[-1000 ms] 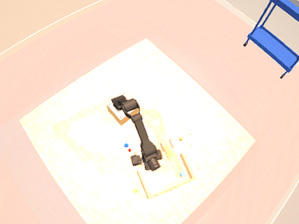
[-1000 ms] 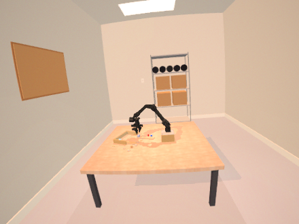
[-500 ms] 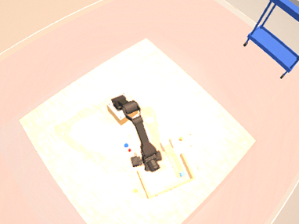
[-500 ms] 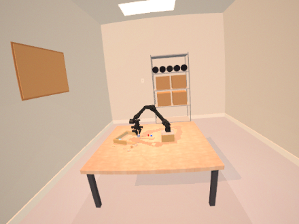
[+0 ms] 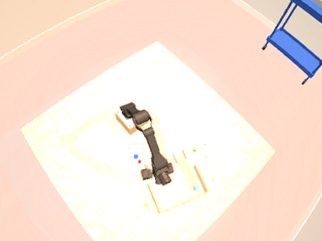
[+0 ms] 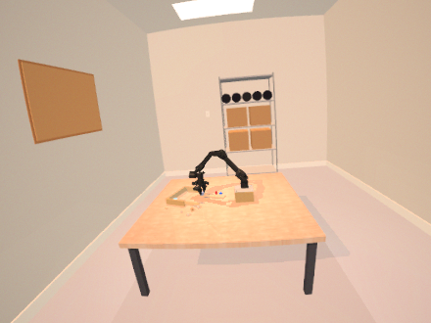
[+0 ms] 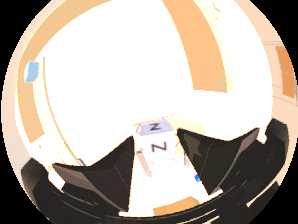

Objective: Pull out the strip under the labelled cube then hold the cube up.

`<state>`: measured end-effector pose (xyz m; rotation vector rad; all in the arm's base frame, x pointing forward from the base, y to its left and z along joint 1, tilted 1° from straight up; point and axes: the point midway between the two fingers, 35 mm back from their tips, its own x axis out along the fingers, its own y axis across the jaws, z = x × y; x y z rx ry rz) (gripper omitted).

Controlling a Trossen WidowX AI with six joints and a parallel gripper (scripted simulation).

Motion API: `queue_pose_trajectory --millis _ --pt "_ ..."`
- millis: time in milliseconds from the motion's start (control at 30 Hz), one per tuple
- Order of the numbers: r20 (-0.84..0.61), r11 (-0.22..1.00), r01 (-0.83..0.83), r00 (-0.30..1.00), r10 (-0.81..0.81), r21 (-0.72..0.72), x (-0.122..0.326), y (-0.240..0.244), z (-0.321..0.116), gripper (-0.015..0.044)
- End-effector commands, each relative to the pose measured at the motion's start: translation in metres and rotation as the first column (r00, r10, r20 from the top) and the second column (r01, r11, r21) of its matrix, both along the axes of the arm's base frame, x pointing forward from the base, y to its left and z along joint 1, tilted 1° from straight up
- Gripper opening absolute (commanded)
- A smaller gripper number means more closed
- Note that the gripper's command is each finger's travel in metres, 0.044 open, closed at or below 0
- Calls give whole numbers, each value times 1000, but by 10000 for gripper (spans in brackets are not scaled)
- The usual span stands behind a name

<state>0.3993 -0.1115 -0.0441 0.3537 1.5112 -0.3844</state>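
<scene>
The arm (image 5: pixel 153 144) (image 6: pixel 230 163) stands on a block (image 5: pixel 133 129) (image 6: pixel 244 196) upon the table (image 5: pixel 78 175) (image 6: pixel 220 230), near an open-sided tray (image 5: pixel 182 203) (image 6: pixel 175 203).

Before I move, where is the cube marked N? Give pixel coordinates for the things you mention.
In the wrist view, the N-marked cube (image 7: pixel 159 138) appears just below centre, in the gap between the tips of the open gripper (image 5: pixel 157 176) (image 6: pixel 201 192) (image 7: pixel 156 135).
</scene>
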Motion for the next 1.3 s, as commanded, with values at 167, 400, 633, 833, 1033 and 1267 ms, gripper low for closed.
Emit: queue_pose_trajectory --millis 167,400,633,833,1033,1267 --pt "0 1000 0 1000 0 0 0 0 0 112" --pt "0 1000 0 1000 0 0 0 0 0 26" --pt "-3 1000 -2 1000 2 1 -19 6 15 0" --pt "-7 1000 -4 1000 4 2 -41 12 30 0" --pt "-9 1000 -5 1000 5 3 -59 17 40 0" --pt "-10 1000 -5 1000 5 3 -67 20 40 0"
